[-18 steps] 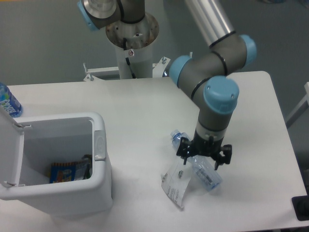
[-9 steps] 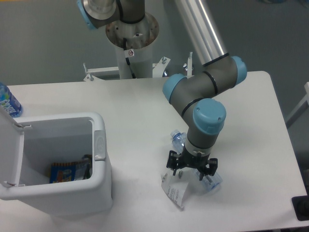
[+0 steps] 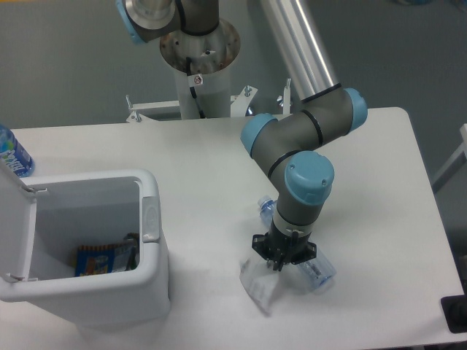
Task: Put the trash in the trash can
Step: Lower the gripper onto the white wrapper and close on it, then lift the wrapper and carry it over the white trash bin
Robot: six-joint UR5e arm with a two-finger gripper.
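Two pieces of trash lie right of the bin [image 3: 149, 240] on my screen: the wrapper [image 3: 259, 286] and the crushed bottle [image 3: 312, 268], touching or overlapping. My gripper [image 3: 280, 264] points down at the wrapper's upper edge, fingers drawn close, apparently pinching it, though I cannot tell for certain. The bin's lid stands open, with a colourful packet [image 3: 97, 259] inside. Another bottle [image 3: 12, 152] stands at the table's [image 3: 379, 182] left edge.

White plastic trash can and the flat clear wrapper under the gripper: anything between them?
Nothing; fixed camera shows bare white table between white trash can and wrapper.
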